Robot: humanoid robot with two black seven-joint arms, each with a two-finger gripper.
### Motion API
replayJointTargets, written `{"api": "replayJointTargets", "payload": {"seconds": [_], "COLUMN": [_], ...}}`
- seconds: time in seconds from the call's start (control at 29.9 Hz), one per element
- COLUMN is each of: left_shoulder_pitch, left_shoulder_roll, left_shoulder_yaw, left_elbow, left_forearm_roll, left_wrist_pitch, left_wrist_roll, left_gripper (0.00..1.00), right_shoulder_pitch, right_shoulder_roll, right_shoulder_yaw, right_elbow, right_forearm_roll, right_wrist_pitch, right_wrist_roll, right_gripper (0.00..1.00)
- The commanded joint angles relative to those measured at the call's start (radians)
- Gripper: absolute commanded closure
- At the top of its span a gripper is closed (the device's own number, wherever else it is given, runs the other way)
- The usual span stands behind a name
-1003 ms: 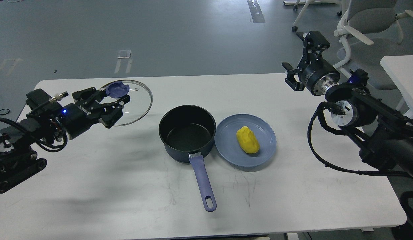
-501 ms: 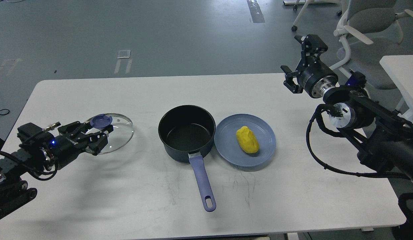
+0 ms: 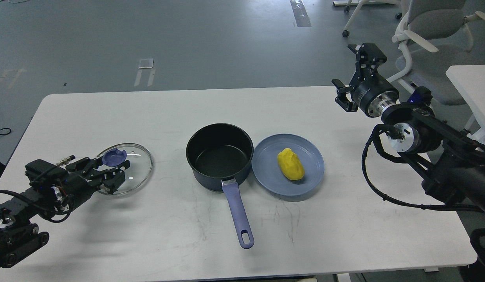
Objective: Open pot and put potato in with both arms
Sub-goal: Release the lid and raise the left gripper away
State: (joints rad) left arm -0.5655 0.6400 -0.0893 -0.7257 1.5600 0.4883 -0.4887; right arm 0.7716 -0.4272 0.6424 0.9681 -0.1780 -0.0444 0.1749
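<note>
The dark navy pot [image 3: 219, 156] stands open at the table's middle, black inside empty, its periwinkle handle [image 3: 239, 217] pointing toward me. The yellow potato [image 3: 290, 164] lies on a flat blue plate [image 3: 265, 156] touching the pot's right side. My left gripper [image 3: 109, 169] is shut on the blue knob [image 3: 114, 156] of the glass lid [image 3: 138, 172], held low at the table's left; I cannot tell if the lid touches the table. My right gripper [image 3: 352, 69] is open and empty, raised above the table's far right edge, well away from the potato.
The white table [image 3: 344, 235] ends close behind my right gripper. A white office chair [image 3: 426, 27] and a second white table's corner [image 3: 469, 82] stand at the far right. Grey floor lies beyond.
My left gripper has carried the lid from the far left of the table toward me and down to table level. My right gripper has shifted only slightly.
</note>
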Motion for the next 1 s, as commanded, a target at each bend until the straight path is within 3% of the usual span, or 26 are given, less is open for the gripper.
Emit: {"api": "replayJointTargets", "payload": {"seconds": [0.0, 0.23, 0.37, 0.5, 0.53, 0.57, 0.63, 0.67, 0.7, 0.77, 0.84, 0.87, 0.9, 0.97], "left_shoulder_pitch": [-0.005, -0.042, -0.193, -0.315, -0.362, -0.390, -0.401, -0.404, -0.404, -0.401, -0.389, -0.389, -0.369, -0.324], "left_shoulder_roll": [0.001, 0.030, 0.092, 0.090, 0.087, 0.080, 0.078, 0.075, 0.073, 0.061, 0.052, 0.052, 0.037, 0.012], "left_shoulder_yaw": [0.000, -0.017, -0.017, -0.021, -0.038, -0.068, -0.098, -0.121, -0.133, -0.186, -0.240, -0.240, -0.269, -0.314], "left_elbow": [-0.009, -0.099, -0.300, -0.353, -0.354, -0.345, -0.340, -0.328, -0.321, -0.313, -0.320, -0.320, -0.322, -0.324], "left_forearm_roll": [0.000, -0.142, -0.415, -0.647, -0.769, -0.913, -1.070, -1.200, -1.257, -1.429, -1.492, -1.492, -1.521, -1.535], "left_wrist_pitch": [0.000, 0.000, 0.000, 0.000, -0.078, -0.209, -0.349, -0.485, -0.543, -0.693, -0.746, -0.746, -0.769, -0.812], "left_wrist_roll": [0.000, 0.000, 0.000, 0.000, 0.000, 0.000, 0.000, 0.000, 0.000, 0.215, 0.333, 0.334, 0.375, 0.384], "left_gripper": [0.02, 0.02, 0.02, 0.02, 0.02, 0.02, 0.02, 0.02, 0.02, 0.02, 0.02, 0.02, 0.02, 0.02], "right_shoulder_pitch": [0.000, 0.005, 0.047, 0.077, 0.084, 0.090, 0.094, 0.095, 0.095, 0.106, 0.133, 0.133, 0.147, 0.167], "right_shoulder_roll": [0.001, -0.001, -0.001, -0.001, -0.002, -0.002, -0.002, -0.002, -0.001, -0.002, -0.004, -0.004, -0.008, -0.025], "right_shoulder_yaw": [-0.001, -0.004, -0.041, -0.052, -0.056, -0.058, -0.060, -0.061, -0.066, -0.125, -0.193, -0.193, -0.240, -0.308], "right_elbow": [0.000, 0.000, 0.004, 0.006, 0.010, 0.014, 0.014, 0.017, 0.017, 0.032, 0.040, 0.040, 0.040, 0.038], "right_forearm_roll": [0.000, -0.008, -0.034, -0.100, -0.132, -0.164, -0.198, -0.243, -0.273, -0.462, -0.651, -0.652, -0.769, -0.906], "right_wrist_pitch": [0.000, 0.006, 0.005, 0.005, 0.005, 0.005, 0.006, 0.009, 0.011, 0.012, 0.012, 0.012, 0.012, 0.011], "right_wrist_roll": [0.000, 0.000, 0.005, 0.014, 0.018, 0.024, 0.035, 0.049, 0.057, 0.118, 0.185, 0.186, 0.219, 0.250], "right_gripper": [0.00, 0.00, 0.00, 0.00, 0.00, 0.00, 0.00, 0.00, 0.00, 0.00, 0.00, 0.00, 0.00, 0.00]}}
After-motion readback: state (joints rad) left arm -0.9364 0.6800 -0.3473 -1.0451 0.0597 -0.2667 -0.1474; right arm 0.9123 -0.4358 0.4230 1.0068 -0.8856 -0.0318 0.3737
